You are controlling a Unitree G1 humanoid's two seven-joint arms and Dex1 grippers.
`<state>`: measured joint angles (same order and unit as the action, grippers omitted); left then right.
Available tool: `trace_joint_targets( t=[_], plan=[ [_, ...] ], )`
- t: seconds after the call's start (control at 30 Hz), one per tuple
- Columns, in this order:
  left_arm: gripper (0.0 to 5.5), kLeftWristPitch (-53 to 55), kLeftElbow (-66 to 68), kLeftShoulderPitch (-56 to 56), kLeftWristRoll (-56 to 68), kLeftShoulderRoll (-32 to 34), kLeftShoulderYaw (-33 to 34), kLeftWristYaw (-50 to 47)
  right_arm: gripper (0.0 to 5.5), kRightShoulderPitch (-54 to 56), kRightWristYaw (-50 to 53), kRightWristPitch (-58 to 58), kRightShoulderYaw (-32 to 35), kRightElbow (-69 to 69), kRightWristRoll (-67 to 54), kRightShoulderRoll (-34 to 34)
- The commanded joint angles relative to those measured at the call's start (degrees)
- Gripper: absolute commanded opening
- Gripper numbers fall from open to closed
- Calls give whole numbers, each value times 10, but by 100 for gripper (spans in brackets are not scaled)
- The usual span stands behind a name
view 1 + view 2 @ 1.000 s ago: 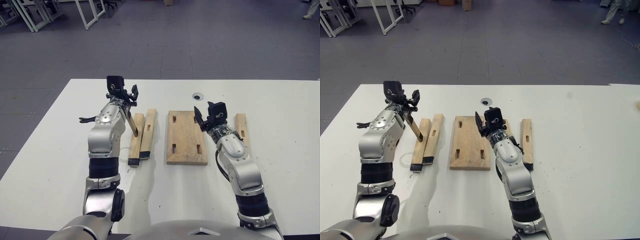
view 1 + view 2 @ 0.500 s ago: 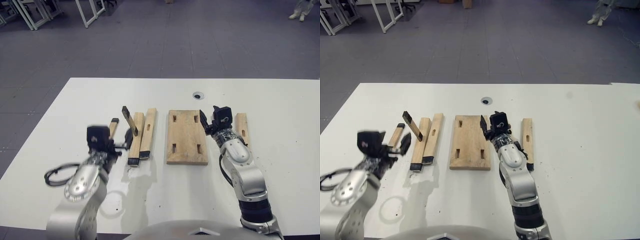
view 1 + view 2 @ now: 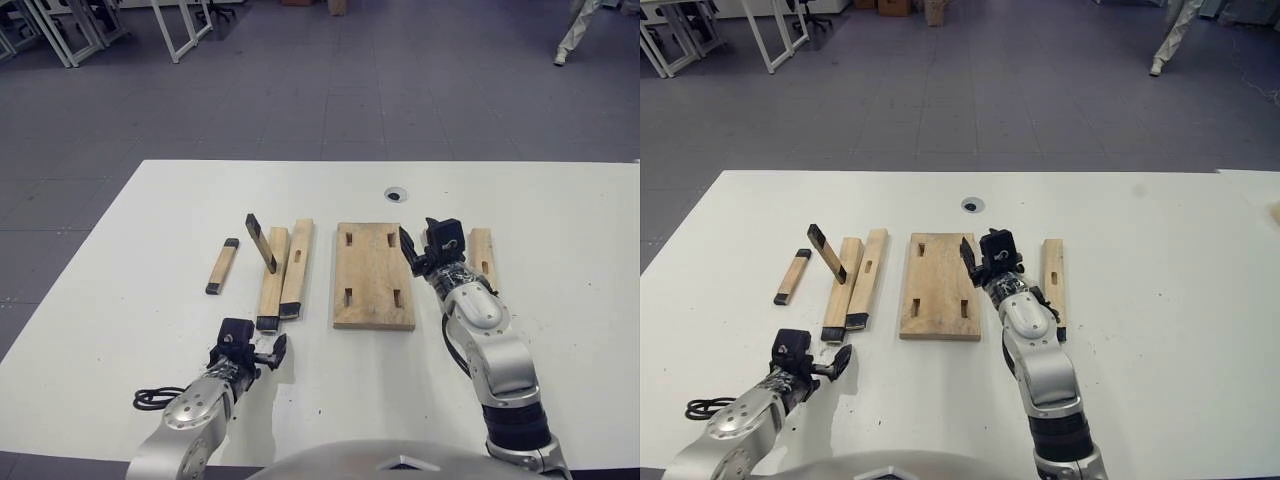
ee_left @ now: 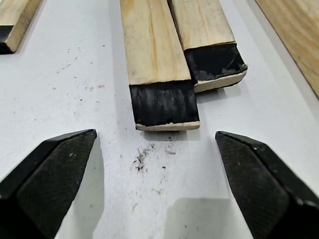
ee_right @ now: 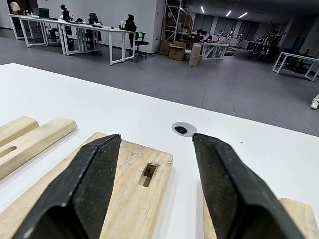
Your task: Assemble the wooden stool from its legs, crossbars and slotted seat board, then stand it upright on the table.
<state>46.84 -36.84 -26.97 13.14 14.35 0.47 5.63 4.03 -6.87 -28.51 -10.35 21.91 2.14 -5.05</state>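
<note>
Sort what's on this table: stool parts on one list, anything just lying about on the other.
Stool parts: seat board; left pair of legs beside it; right leg on its other side; short crossbar, farthest left; thin crossbar by the left pair.
Just lying about: round cable port; wood crumbs.
</note>
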Motion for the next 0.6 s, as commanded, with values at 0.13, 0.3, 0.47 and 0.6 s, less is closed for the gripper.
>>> trace_joint_targets(
  t=[0.13, 0.3, 0.47, 0.6],
  plan=[
    [398, 19, 110, 42, -11, -45, 25, -37, 263, 21, -7, -24, 2, 12, -2, -1],
    [309, -2, 127, 35, -12, -39, 14, -12, 263, 20, -8, -27, -1, 16, -1, 0],
    [229, -45, 145, 39, -15, -36, -2, 6, 263, 22, -6, -33, 6, 13, -3, 1],
    [203, -107, 155, 68, -7, -45, 2, 26, 263, 31, -4, -51, 38, 5, -15, -1]
  ],
)
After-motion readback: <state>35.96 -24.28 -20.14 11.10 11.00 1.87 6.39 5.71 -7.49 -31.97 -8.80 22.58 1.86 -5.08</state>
